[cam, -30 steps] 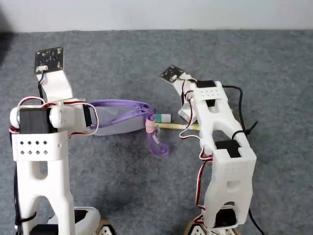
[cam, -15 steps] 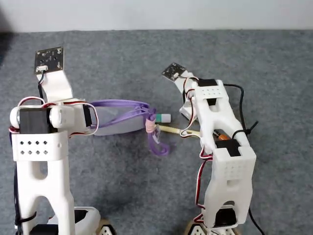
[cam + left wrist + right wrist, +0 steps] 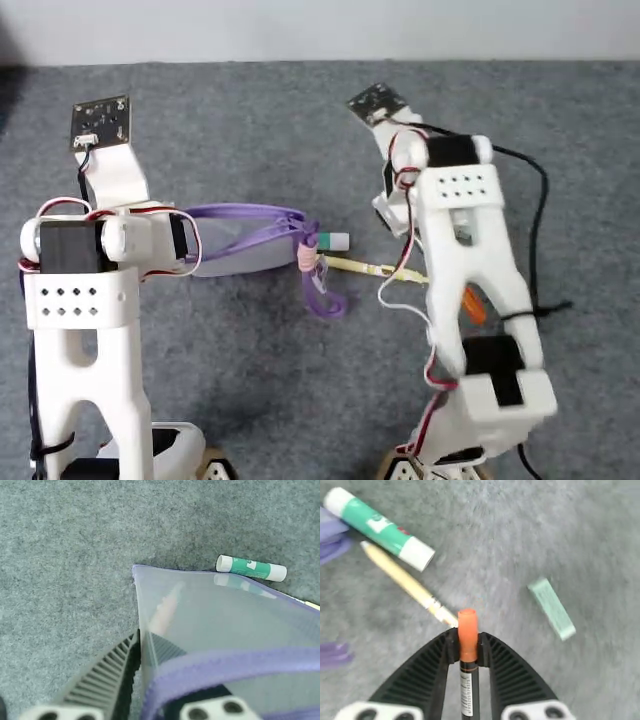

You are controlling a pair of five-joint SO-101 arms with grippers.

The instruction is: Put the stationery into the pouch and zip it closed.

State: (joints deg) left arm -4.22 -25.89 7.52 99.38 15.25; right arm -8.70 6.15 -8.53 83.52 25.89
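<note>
Lying left of centre on the grey mat (image 3: 250, 120), the translucent pouch (image 3: 245, 240) is clamped at its left end by the left gripper (image 3: 147, 645), its purple zip edge running toward the right. Just beside its right end lies the green glue stick (image 3: 335, 240). The yellow pencil (image 3: 370, 267) lies slightly nearer and runs right under the right arm. The right gripper (image 3: 467, 640) is closed on an orange-capped pen (image 3: 467, 627) over the pencil's right end. A mint eraser (image 3: 551, 608) lies apart from both.

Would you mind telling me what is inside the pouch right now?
Through the translucent pouch only a faint pinkish shape shows, unclear whether inside or behind. The glue stick lies outside on the mat. The left gripper and purple zip band cover the rest.
</note>
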